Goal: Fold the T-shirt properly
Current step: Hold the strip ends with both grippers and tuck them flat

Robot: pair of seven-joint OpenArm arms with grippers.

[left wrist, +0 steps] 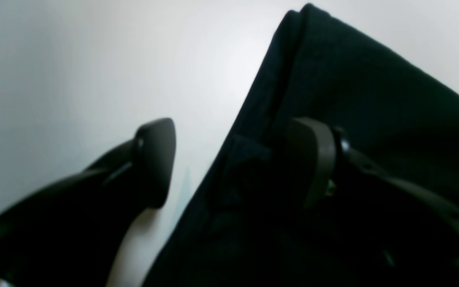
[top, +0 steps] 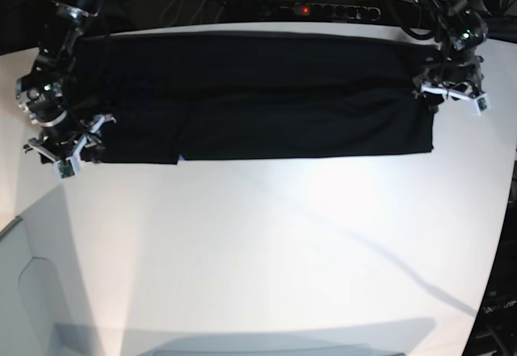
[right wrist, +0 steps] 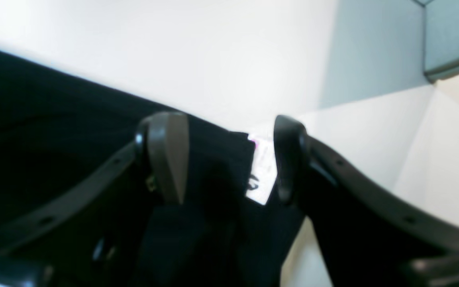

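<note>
In my left wrist view, one T-shirt (left wrist: 353,131) is lying on the white table (left wrist: 74,71), its folded corner pointing toward one o'clock; my left gripper (left wrist: 237,163) is standing open. In my right wrist view, my right gripper (right wrist: 229,159) is gaping around a white tag (right wrist: 262,175), probably not touching it. From the base view, the shirt's long axis is running nine to three.

The whole bench (top: 266,235) seen from overhead in the base view, each wrist view aimed past its own fingers, held very close (blurred) over an end of the T-shirt (top: 258,98), the cloth shared by all three
</note>
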